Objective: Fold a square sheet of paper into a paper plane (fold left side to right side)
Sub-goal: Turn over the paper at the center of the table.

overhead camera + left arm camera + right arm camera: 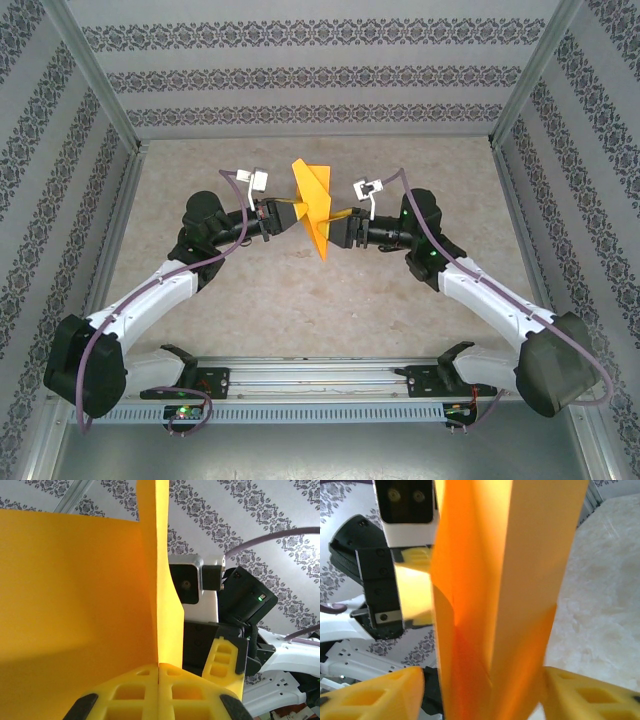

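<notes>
Over the table's middle, top view: paper plane (314, 205), a part-folded orange wedge, hangs above the table (300, 310) between the two arms, its narrow tip toward the near edge.
Left side, top view: left gripper (284, 214) meets the paper plane's left side.
Right side, top view: right gripper (344, 226) sits at its right side, lower down.
Enclosure, top view: patterned walls (300, 75) shut in the table on three sides; inside are both arms and the paper plane, with bare tabletop all round them.
Near edge, top view: metal rail (320, 378) carries both bases.
Left wrist view: left gripper (159, 675) is fully closed, its yellow fingers (125, 692) pinching the paper plane (75, 590) at the seam; a flap stands up from the pinch.
Right wrist view: right gripper (484, 682) has its jaws apart, the paper plane (480, 580) passing upright between them; a gap shows beside the left finger, and the right one may touch the paper.
Room, right wrist view: bare table (605, 605) lies beyond the paper's right edge.
</notes>
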